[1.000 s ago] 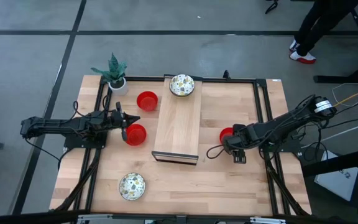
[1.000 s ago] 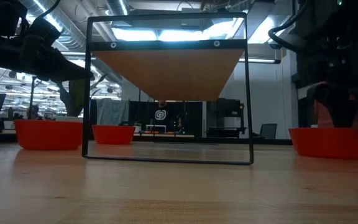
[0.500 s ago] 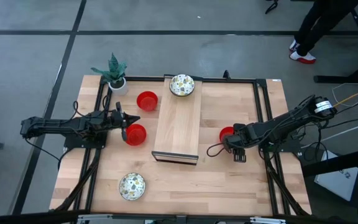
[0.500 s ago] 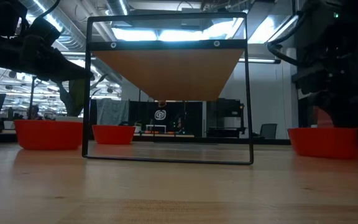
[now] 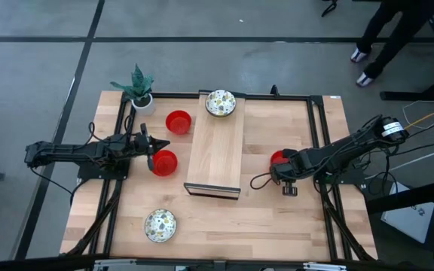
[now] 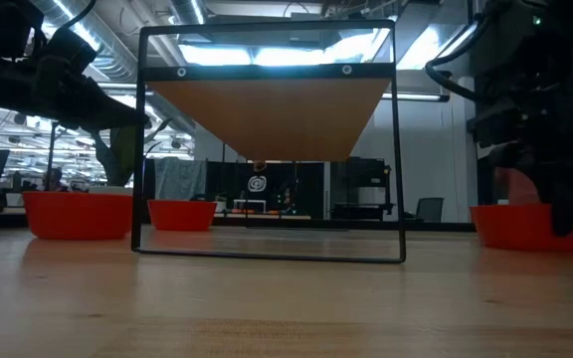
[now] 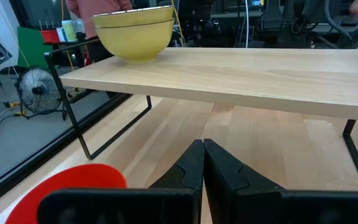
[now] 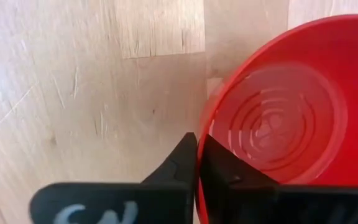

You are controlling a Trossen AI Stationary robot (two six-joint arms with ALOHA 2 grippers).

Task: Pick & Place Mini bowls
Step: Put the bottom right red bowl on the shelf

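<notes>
Right gripper [image 8: 196, 163] pinched on the rim of an empty red bowl [image 8: 278, 118] right of the shelf [image 5: 217, 150]; left gripper [image 7: 202, 163] closed, empty, beside another red bowl [image 5: 164, 162]; speckled bowl [image 5: 221, 103] on the shelf.

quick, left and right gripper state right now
left gripper: shut, holding nothing, by a red bowl.
right gripper: shut on red bowl's rim.
</notes>
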